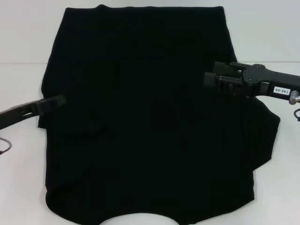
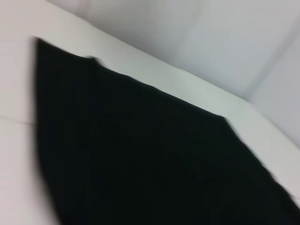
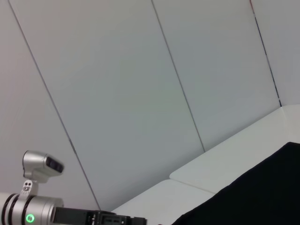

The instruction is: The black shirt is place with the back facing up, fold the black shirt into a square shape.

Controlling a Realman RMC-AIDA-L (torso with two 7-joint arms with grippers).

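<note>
Fingers of the left gripper (image 1: pixel 58 100), head view: blurred, thin and dark, reaching in from the left edge, tips right at the left border of the black shirt (image 1: pixel 145 122); apart or together could not be told. Fingers of the right gripper (image 1: pixel 211 79): two stubby black blocks stacked one over the other, a narrow gap between them, nothing seen clamped, poised over the shirt's right part. Spread flat on the white worktop (image 1: pixel 23 187), shirt filling most of the view, one sleeve bulging out beyond the right gripper's wrist. White label with small print on the right arm behind the fingers.

Left wrist view: no own fingers shown. Only the black shirt (image 2: pixel 150 164) lying on the pale worktop (image 2: pixel 18 164), one straight edge running diagonally, pale wall panels behind.

Right wrist view: no own fingers shown. Corner of the black shirt (image 3: pixel 262 192) on the worktop (image 3: pixel 201 178), grey wall panels (image 3: pixel 140 84) above, and farther off the silver joint of the left arm (image 3: pixel 28 211) with a green light ring.
</note>
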